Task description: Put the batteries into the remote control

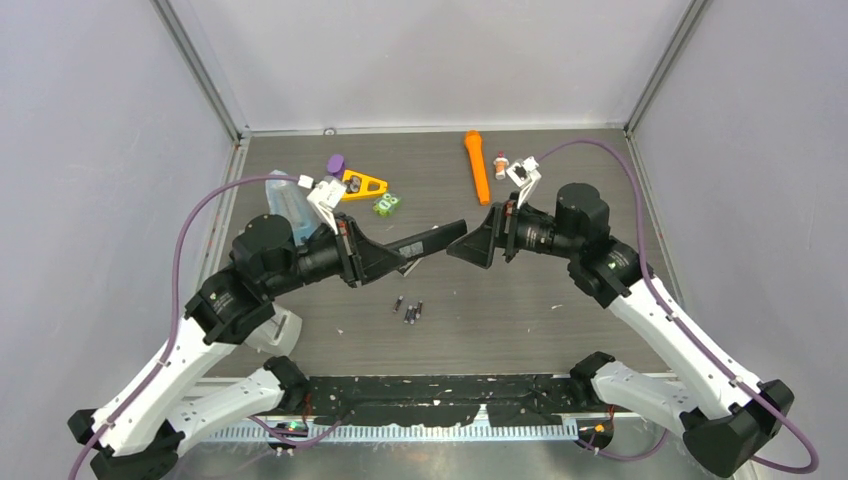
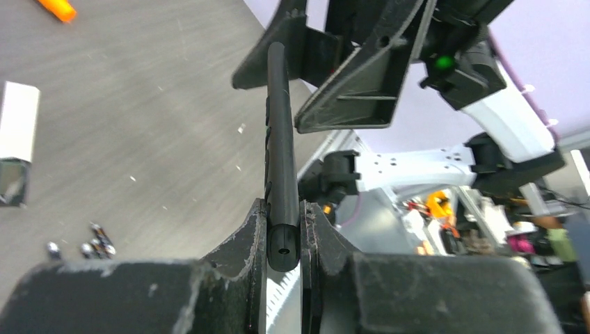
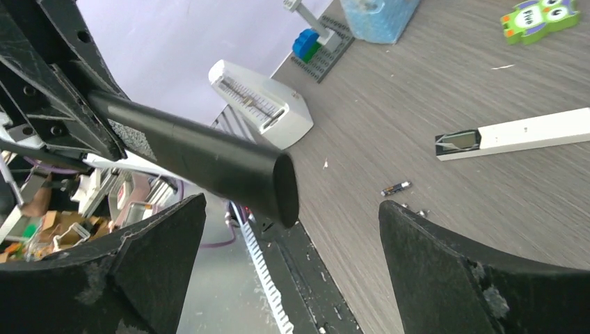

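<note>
My left gripper (image 2: 283, 209) is shut on the near end of a long slim black bar (image 2: 282, 132), held off the table. The bar (image 1: 432, 239) points at my right gripper (image 1: 462, 246). My right gripper (image 3: 292, 202) stands wide open, one jaw on each side of the bar's far tip (image 3: 209, 156), and neither touches it. The remote control (image 3: 518, 133), a white bar with a dark open end, lies flat on the table; it also shows in the left wrist view (image 2: 17, 125). Several batteries (image 1: 410, 310) lie loose on the table near the front (image 2: 90, 245), one of them (image 3: 396, 188) just beyond my right jaws.
At the back lie an orange torch-like stick (image 1: 477, 165), a small bottle figure (image 1: 501, 163), a green owl toy (image 1: 387, 204), a yellow triangle (image 1: 362, 184), a purple piece (image 1: 336, 163) and a clear blue container (image 1: 285, 200). A white wedge-shaped device (image 3: 261, 104) stands near the left arm.
</note>
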Action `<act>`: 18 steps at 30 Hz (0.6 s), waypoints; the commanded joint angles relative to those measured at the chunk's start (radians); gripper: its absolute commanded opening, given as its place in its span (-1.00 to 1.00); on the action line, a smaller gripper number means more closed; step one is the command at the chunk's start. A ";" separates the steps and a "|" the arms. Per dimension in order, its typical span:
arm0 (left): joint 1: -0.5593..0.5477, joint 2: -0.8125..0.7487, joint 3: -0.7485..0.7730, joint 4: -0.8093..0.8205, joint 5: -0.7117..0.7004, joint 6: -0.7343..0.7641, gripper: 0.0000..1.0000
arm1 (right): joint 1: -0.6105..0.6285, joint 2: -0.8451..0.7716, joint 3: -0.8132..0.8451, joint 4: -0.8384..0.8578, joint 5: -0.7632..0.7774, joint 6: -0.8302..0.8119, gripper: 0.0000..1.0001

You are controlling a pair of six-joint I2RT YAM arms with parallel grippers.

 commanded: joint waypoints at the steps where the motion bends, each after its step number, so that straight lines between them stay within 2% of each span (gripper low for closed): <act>1: 0.014 -0.025 0.049 -0.049 0.112 -0.165 -1.00 | -0.003 -0.013 -0.045 0.232 -0.135 0.112 1.00; 4: 0.016 -0.032 0.063 -0.060 0.135 -0.247 -1.00 | -0.003 -0.014 -0.110 0.472 -0.205 0.251 0.96; 6: 0.017 -0.036 0.059 -0.049 0.152 -0.299 -1.00 | -0.003 -0.018 -0.155 0.627 -0.232 0.407 0.93; 8: 0.018 -0.041 0.040 -0.017 0.172 -0.342 -1.00 | -0.002 -0.020 -0.183 0.728 -0.247 0.482 0.87; 15: 0.035 -0.049 -0.027 0.102 0.196 -0.450 -1.00 | 0.004 -0.033 -0.191 0.759 -0.301 0.506 0.51; 18: 0.050 -0.037 -0.030 0.118 0.210 -0.462 -1.00 | 0.005 -0.038 -0.199 0.761 -0.311 0.516 0.20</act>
